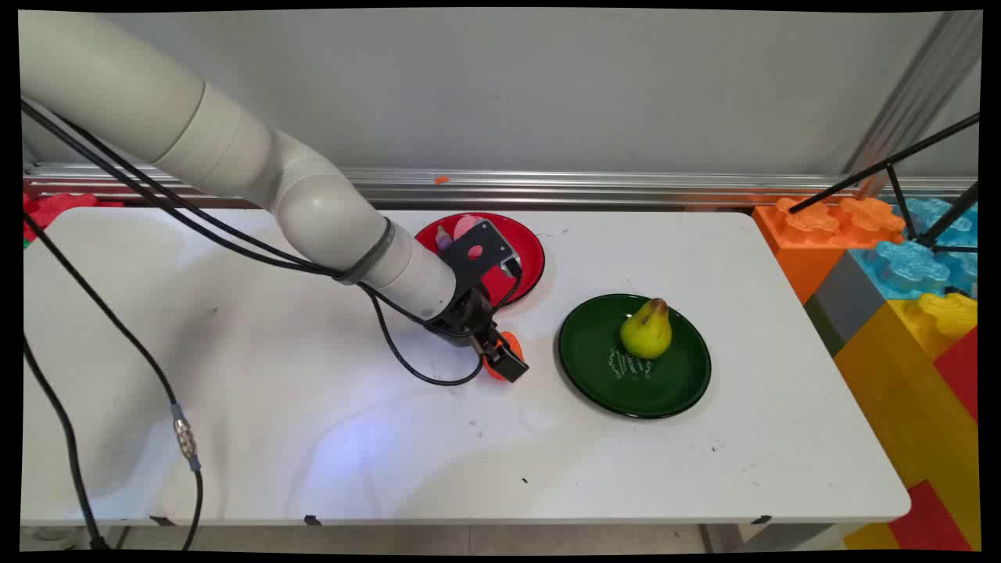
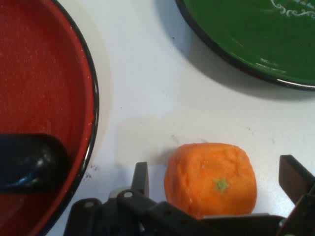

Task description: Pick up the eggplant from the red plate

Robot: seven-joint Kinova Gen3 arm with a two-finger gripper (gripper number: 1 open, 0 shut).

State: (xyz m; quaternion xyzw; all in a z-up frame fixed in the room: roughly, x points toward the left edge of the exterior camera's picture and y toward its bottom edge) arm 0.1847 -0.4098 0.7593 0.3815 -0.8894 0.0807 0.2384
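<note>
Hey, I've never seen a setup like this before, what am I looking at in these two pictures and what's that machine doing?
It's a white robot arm working at a white table. The wide picture comes from a fixed camera looking down across the table. The close-up comes from a camera on the arm's hand, looking along its black two-finger claw. On the table are a green plate with a pear on it, and a red plate, partly hidden by the arm, with some small things on it that I can't make out. Between the plates lies an orange toy fruit, like a tangerine. The claw is open with one finger on each side of that fruit, not yet gripping it. To the right stand big coloured building blocks.
</note>
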